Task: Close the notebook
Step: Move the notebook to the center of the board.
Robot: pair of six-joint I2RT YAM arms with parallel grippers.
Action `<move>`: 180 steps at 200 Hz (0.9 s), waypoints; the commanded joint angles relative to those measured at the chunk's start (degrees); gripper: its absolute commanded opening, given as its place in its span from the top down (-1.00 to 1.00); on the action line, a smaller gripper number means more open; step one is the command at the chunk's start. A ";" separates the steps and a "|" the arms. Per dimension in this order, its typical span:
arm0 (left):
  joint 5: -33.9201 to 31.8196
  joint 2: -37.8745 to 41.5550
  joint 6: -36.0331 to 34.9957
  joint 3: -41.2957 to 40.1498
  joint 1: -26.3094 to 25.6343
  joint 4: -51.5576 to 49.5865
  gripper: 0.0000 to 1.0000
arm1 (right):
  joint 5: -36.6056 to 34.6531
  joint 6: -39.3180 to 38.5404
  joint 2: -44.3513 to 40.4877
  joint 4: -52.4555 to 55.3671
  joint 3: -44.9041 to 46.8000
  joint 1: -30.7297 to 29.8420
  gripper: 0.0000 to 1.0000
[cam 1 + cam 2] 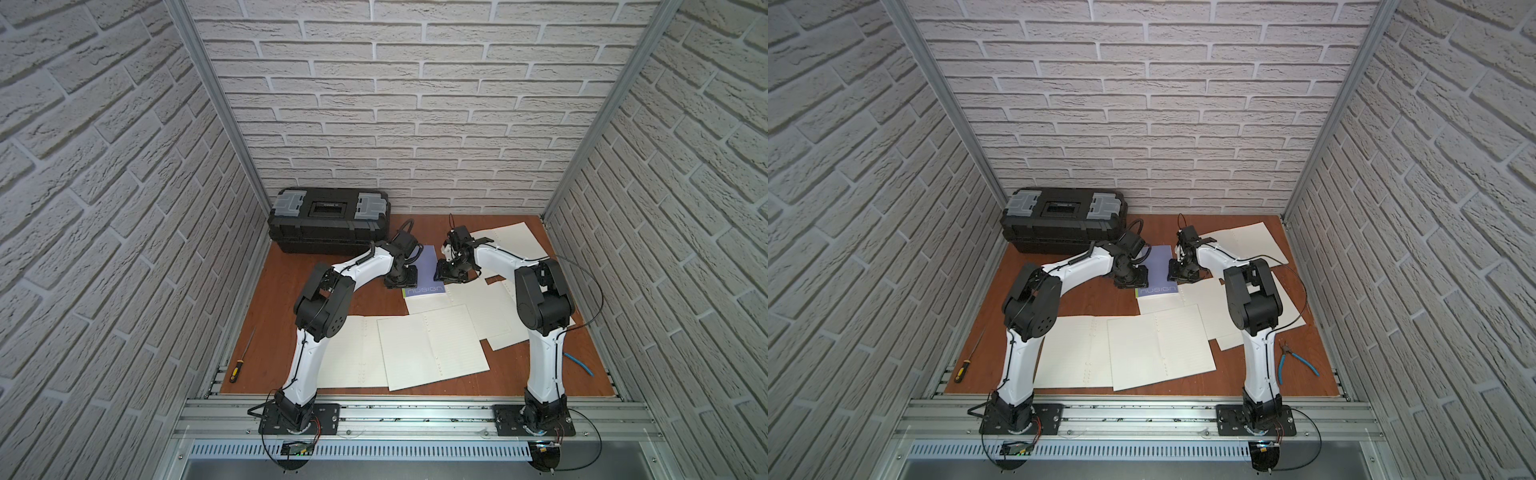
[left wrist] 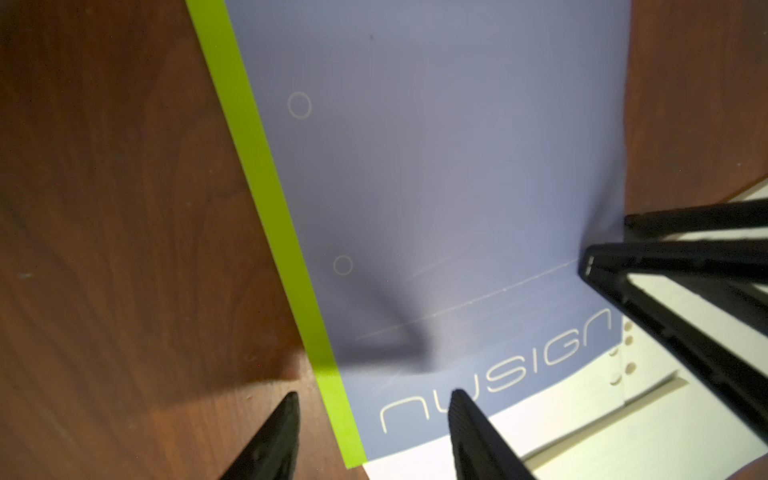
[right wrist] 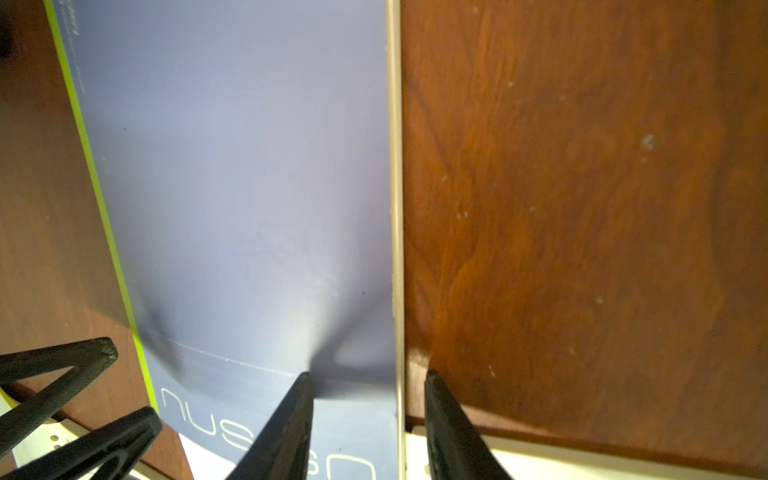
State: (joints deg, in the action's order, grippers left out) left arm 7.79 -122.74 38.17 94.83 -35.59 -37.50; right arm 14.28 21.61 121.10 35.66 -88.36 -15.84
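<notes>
The notebook [image 1: 424, 268] [image 1: 1158, 268] lies flat on the wooden table with its blue-violet "nusign" cover [image 2: 436, 187] facing up and a green stripe [image 2: 266, 199] along one long edge. In the left wrist view my left gripper [image 2: 375, 394] is open and straddles that green edge, one finger over the wood and one over the cover. In the right wrist view my right gripper [image 3: 369, 373] is open and straddles the opposite cream page edge [image 3: 397, 208]. In both top views both grippers [image 1: 401, 279] [image 1: 452, 274] point down at the notebook's two sides.
A black toolbox [image 1: 330, 218] stands at the back left. Several open lined notebooks [image 1: 432, 345] cover the table's middle and right, one under the notebook's near end. A screwdriver [image 1: 239, 365] lies front left, and blue pliers [image 1: 1296, 359] lie front right.
</notes>
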 commanded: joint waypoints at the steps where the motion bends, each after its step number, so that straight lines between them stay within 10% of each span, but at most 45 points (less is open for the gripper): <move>1: -0.30 -0.65 0.33 1.37 -0.09 0.19 -0.15 | -0.62 -0.68 -2.69 0.33 0.99 -0.67 0.12; 180: 1.45 -5.46 -1.08 5.70 0.31 0.68 -0.08 | 0.48 1.14 -1.17 -1.03 0.70 -1.22 0.26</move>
State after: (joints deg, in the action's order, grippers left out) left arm 8.40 -126.13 38.11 97.86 -35.59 -37.50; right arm 14.15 22.11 120.79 34.89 -87.44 -16.34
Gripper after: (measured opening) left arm 0.538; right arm 0.371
